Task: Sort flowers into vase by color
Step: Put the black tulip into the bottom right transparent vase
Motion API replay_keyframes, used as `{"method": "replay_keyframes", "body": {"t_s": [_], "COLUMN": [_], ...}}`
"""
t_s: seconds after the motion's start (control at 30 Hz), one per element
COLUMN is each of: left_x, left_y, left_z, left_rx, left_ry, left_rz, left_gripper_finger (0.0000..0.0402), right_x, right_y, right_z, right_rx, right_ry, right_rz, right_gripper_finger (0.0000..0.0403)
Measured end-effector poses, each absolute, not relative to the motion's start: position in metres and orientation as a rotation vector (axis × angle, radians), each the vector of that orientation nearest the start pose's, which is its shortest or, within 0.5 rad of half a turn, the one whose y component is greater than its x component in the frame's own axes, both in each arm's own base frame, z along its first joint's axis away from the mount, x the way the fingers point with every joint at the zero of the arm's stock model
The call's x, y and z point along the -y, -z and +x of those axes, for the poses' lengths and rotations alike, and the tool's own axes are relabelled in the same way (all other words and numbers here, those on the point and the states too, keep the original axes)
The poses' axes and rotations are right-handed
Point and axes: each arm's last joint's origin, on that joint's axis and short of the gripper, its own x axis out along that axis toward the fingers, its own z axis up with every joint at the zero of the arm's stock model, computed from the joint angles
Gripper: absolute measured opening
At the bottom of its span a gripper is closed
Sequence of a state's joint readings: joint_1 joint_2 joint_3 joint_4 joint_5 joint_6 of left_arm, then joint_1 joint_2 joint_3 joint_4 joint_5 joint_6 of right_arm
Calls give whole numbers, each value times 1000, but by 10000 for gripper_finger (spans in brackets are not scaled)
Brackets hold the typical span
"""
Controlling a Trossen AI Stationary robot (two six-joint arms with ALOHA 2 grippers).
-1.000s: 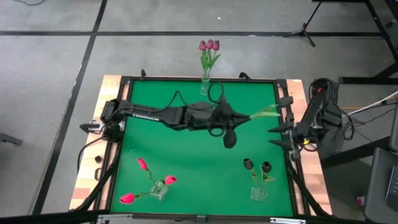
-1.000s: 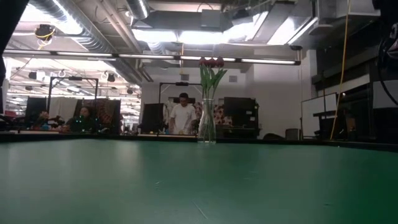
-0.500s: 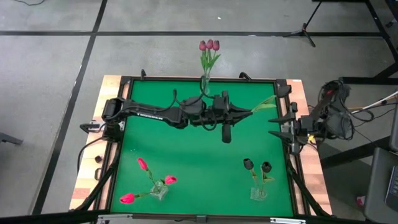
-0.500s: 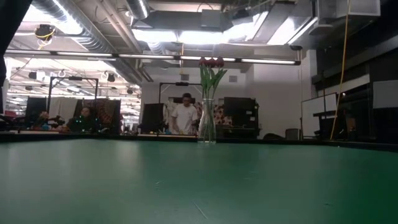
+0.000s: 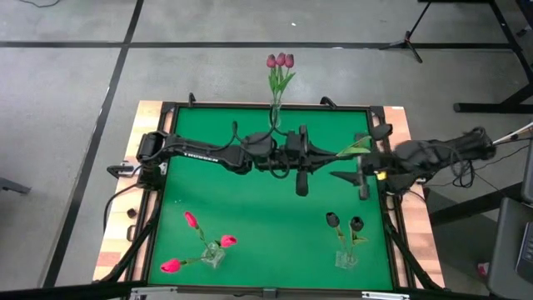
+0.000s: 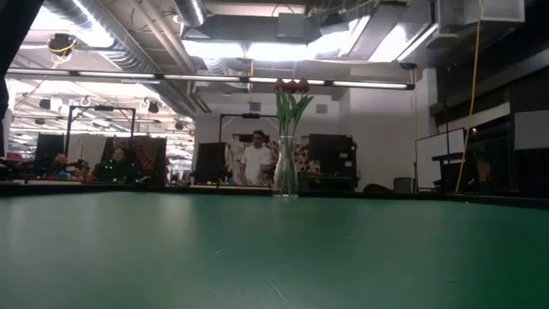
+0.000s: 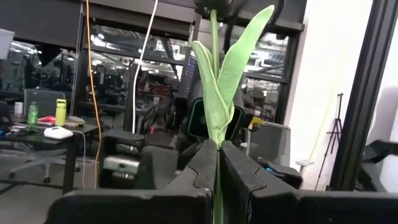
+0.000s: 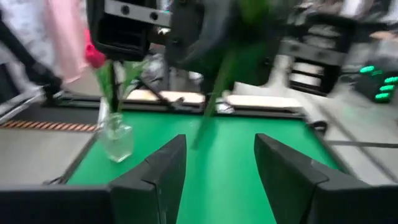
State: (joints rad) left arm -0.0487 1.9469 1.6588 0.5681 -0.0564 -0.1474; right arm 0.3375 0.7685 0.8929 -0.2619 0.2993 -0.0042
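Tulip stem (image 7: 215,118) clamped in left pincer (image 7: 218,163); right pincer (image 5: 354,177) (jaws apart) just beside its leaves.

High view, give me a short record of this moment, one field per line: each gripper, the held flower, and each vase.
left gripper: mid-table, shut on flower
held flower: green stem and leaves showing, head black
right gripper: open, reaching in from the right edge toward the leaves
far vase: three mauve-purple tulips
near-left vase: three pink-red tulips
near-right vase: two near-black tulips
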Motion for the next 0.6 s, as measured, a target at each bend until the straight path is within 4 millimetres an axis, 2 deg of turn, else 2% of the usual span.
{"method": "replay_keyframes", "body": {"t_s": [0.27, 0.6], "left_x": [21, 26], "left_y": [-364, -367], "left_z": [461, 460], "left_rx": [280, 311], "left_ry": [13, 18], "left_rz": [-160, -138], "left_gripper_finger": [8, 8], "right_x": [-41, -41], "right_y": [-375, -385], "right_z": [188, 189], "right_rx": [-177, -120], "right_ry": [-197, -189], "right_rz": [-32, -65], "right_gripper_finger": [191, 191]}}
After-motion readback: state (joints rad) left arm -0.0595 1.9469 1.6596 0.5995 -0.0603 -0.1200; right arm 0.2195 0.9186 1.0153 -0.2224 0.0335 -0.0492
